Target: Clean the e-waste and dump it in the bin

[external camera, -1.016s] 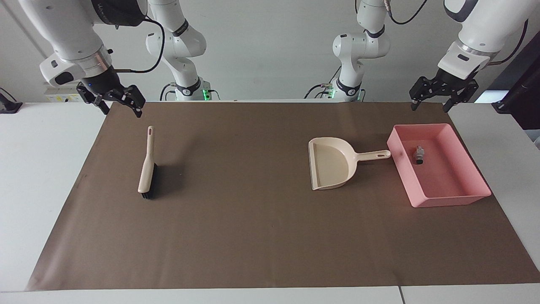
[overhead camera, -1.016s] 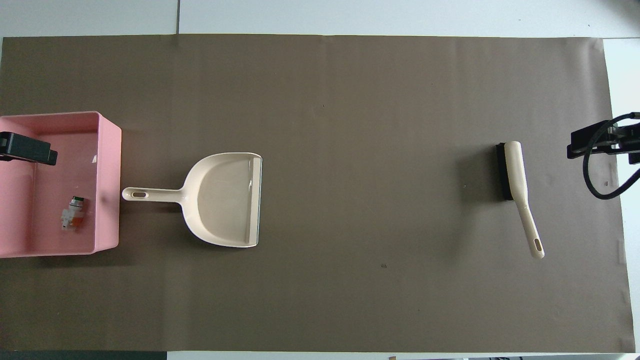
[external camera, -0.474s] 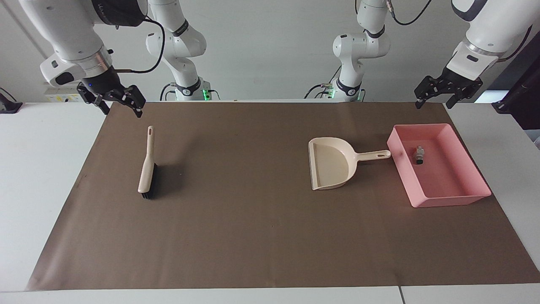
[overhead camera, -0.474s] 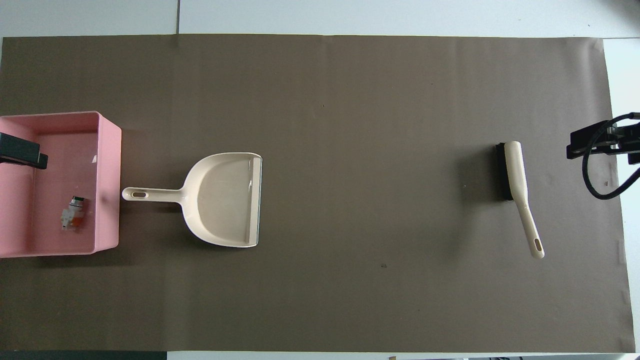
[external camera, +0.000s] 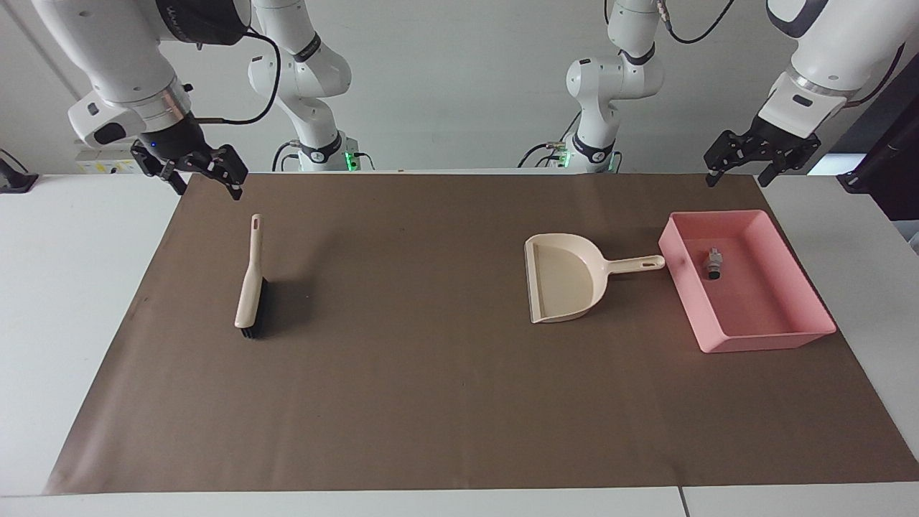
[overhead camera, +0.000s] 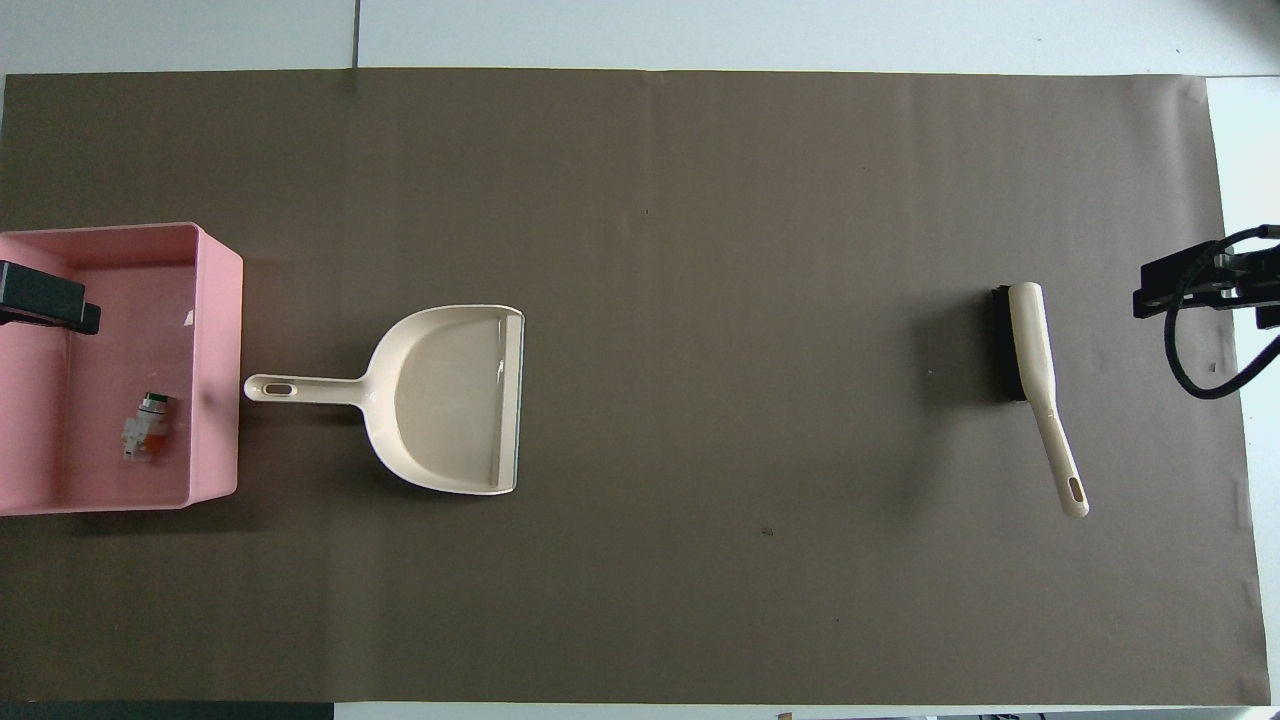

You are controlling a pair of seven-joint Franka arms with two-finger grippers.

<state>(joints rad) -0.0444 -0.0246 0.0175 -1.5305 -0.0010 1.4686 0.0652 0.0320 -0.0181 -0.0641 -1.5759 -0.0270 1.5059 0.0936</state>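
Writing: faint lettering on the dark collar of the right arm near the top of the facing view, too small to read; no label legible on any item.
E-waste [external camera: 712, 263]: one small white part with a green band and a dark tip lies on the floor of the bin, in the half nearer the robots. Its long axis runs roughly toward and away from the robots, the dark tip pointing away from them. An orange patch shows on it in the overhead view [overhead camera: 146, 428]. A second, black blocky piece cannot be made out.
Bin [external camera: 804, 335]: shallow pink tray at the left arm's end of the tabletop, resting on the brown mat [external camera: 431, 402]; long axis runs toward and away from the robots, slightly skewed.
Dustpan [external camera: 563, 286]: beige, flat on the mat just beside the bin; handle points at the bin wall, mouth opens toward the right arm's end.
Brush [external camera: 250, 280]: beige with black bristles, lying at the right arm's end; handle points toward the robots.
Left gripper [external camera: 737, 171]: raised near the bin's half farther from the robots; jaws spread wide, holding nothing.
Right gripper [external camera: 208, 183]: raised over the mat near the brush's bristle end; jaws spread wide, holding nothing.
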